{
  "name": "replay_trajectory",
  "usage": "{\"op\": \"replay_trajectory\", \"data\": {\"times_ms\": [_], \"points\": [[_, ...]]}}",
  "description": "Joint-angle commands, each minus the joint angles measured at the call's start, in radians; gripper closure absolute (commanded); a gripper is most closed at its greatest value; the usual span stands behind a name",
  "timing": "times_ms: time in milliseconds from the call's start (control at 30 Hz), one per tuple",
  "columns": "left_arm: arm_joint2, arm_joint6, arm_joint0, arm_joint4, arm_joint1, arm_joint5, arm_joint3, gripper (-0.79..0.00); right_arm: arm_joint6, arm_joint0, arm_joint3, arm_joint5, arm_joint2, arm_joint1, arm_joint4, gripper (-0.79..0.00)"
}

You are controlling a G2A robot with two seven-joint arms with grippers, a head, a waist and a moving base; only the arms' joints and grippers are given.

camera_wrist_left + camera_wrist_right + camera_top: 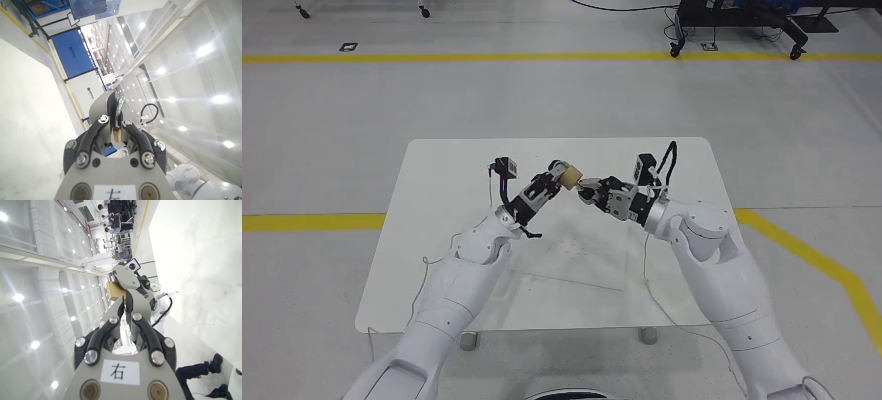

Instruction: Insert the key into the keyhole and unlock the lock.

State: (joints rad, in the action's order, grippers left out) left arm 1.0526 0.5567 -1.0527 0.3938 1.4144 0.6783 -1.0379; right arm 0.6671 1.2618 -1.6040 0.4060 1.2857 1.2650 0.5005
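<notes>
Brass showed where the two arms met. The padlock (569,176) was held in the air above the white table (442,200), toward 12 o'clock from the table's middle and off its surface. The left gripper (560,179) stood at 8 o'clock of the lock, its arm lying off toward 8 o'clock, and its fingers were closed tight on the lock. In the left wrist view the brass body sat wedged between the two dark pads (111,106), seen edge-on. In the right wrist view the lock's silver shackle (109,276) curved out beside the left gripper's pale fingertip. The brass block jutted clear of that fingertip toward the other arm.

The right gripper (589,187) stood at 4 o'clock of the lock, its arm lying off toward the 4 o'clock side of the table. Its fingers (136,302) were drawn almost together, with a thin slit between them. Their tips were right against the lock's lower face (touching it, as far as the right wrist view let me judge). The key was hidden between those tips, and I could not tell whether it sat in the keyhole.

On the table, at 6 o'clock of the grippers, a thin clear sheet (587,262) lay flat. Beyond the table at 12 o'clock a yellow floor line (542,57) ran across the grey floor.
</notes>
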Motion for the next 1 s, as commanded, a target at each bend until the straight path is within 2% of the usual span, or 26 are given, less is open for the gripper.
{"op": "replay_trajectory", "data": {"times_ms": [0, 233, 500, 667, 933, 967], "points": [[-0.002, 0.009, 0.002, -0.015, 0.0, 0.033, 0.006, 0.0, 0.023, -0.005, 0.01, 0.015, 0.003, -0.001, 0.022, 0.0], [-0.007, 0.013, 0.012, -0.088, 0.001, 0.164, 0.024, 0.0, 0.056, -0.032, 0.055, 0.06, 0.017, -0.005, 0.091, 0.0], [0.022, -0.017, 0.047, -0.199, -0.007, 0.269, 0.078, 0.0, 0.081, -0.047, 0.083, 0.053, 0.036, -0.012, 0.137, 0.0], [0.045, -0.1, 0.06, -0.37, -0.012, 0.334, 0.092, 0.0, 0.09, -0.053, 0.095, 0.053, 0.039, -0.016, 0.14, 0.0], [0.075, -0.296, 0.023, -0.644, -0.016, 0.334, 0.016, 0.0, 0.101, -0.068, 0.113, 0.088, 0.033, -0.023, 0.143, 0.0], [0.078, -0.32, 0.019, -0.671, -0.016, 0.334, 0.011, 0.0, 0.101, -0.071, 0.114, 0.099, 0.03, -0.025, 0.138, -0.117]]}}
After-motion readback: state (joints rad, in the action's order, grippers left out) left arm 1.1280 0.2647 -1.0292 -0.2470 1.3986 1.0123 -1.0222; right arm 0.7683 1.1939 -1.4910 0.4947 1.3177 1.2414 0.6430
